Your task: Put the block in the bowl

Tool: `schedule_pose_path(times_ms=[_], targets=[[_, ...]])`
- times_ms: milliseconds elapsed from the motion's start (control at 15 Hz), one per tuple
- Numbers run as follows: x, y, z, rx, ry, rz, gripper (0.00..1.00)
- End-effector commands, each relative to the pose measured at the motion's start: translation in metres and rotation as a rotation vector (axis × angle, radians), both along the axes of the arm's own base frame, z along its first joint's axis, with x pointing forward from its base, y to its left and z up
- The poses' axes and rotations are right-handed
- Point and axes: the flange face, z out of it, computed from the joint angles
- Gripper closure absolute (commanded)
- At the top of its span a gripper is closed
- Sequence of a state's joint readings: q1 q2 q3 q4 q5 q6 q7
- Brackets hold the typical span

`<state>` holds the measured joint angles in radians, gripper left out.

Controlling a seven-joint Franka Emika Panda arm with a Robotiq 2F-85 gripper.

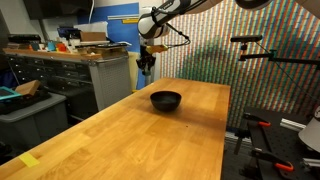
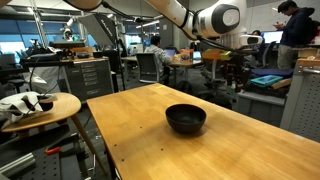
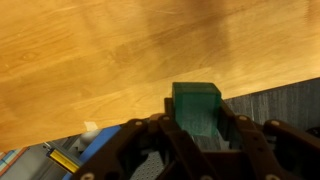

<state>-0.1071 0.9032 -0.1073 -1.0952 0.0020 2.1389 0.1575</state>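
Note:
In the wrist view my gripper [image 3: 197, 125] is shut on the green block [image 3: 196, 103], which sits between the black fingers above the table's edge. The black glossy bowl [image 1: 165, 100] stands on the wooden table [image 1: 120, 135] and also shows in an exterior view [image 2: 185, 119]. In both exterior views the gripper [image 1: 146, 62] [image 2: 232, 72] hangs in the air past the table's far end, beyond the bowl and apart from it. The block is too small to make out in the exterior views. The bowl is out of the wrist view.
A grey cabinet with clutter [image 1: 85, 62] stands beside the table. A round side table with a cloth [image 2: 40, 108] stands nearby. A tripod rig [image 1: 262, 55] stands off the table's edge. Desks and people fill the background [image 2: 290, 25].

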Motion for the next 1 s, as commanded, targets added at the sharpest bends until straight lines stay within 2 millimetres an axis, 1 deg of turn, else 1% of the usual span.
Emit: schedule_pose_path(times_ms=[0,267,533,733,933], targets=[[-0.029,0.015,0.016,-0.023,-0.003,-0.021,0.82],[-0.056,0.033,0.017,-0.029,-0.007,-0.047,0.82],[-0.088,0.051,0.020,-0.035,-0.017,-0.061,0.82],[-0.118,0.061,0.021,-0.051,-0.022,-0.076,0.82],[-0.152,0.070,0.018,-0.062,-0.015,-0.089,0.82]])
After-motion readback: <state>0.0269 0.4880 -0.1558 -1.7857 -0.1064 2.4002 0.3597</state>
